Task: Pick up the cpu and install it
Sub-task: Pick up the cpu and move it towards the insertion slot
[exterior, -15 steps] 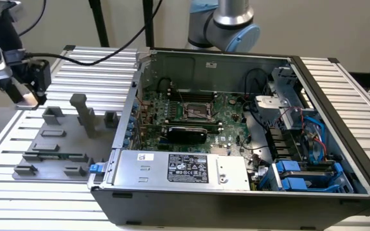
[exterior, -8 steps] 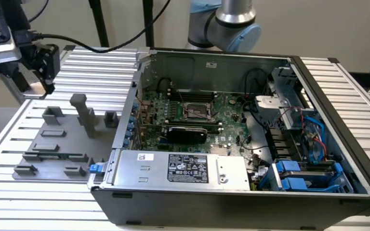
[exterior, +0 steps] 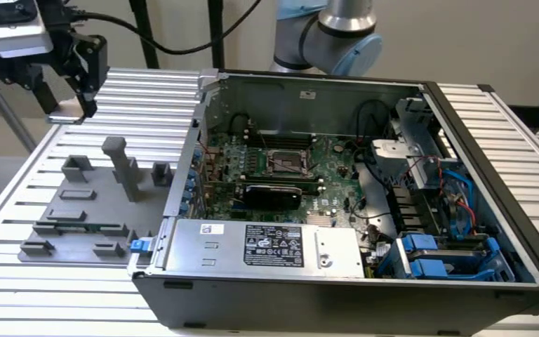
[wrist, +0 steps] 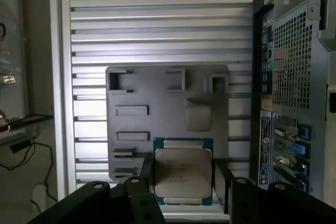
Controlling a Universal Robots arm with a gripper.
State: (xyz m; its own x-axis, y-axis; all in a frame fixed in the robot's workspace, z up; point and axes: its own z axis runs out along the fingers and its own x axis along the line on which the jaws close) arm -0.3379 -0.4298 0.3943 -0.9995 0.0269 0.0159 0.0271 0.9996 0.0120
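Well outside the PC case [exterior: 344, 298], toward the exterior view's left, got cpu [wrist: 182, 177] clamped between the jaws.

cpu [wrist: 182, 174] lid: silvery-grey metal, satin, smooth
cpu rim: green board, matt
fixture plate [wrist: 157, 90]: grey plastic, matt
table [exterior: 26, 295]: ribbed aluminium, dull sheen
computer case [exterior: 344, 95]: bare grey sheet metal inside
power supply cover [exterior: 340, 246]: bare metal, paper label

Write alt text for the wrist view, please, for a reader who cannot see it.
A black gripper holds a square silver chip with a green rim by two opposite sides, above a grey plate with moulded slots. The plate lies on a ribbed metal table, beside a computer case.
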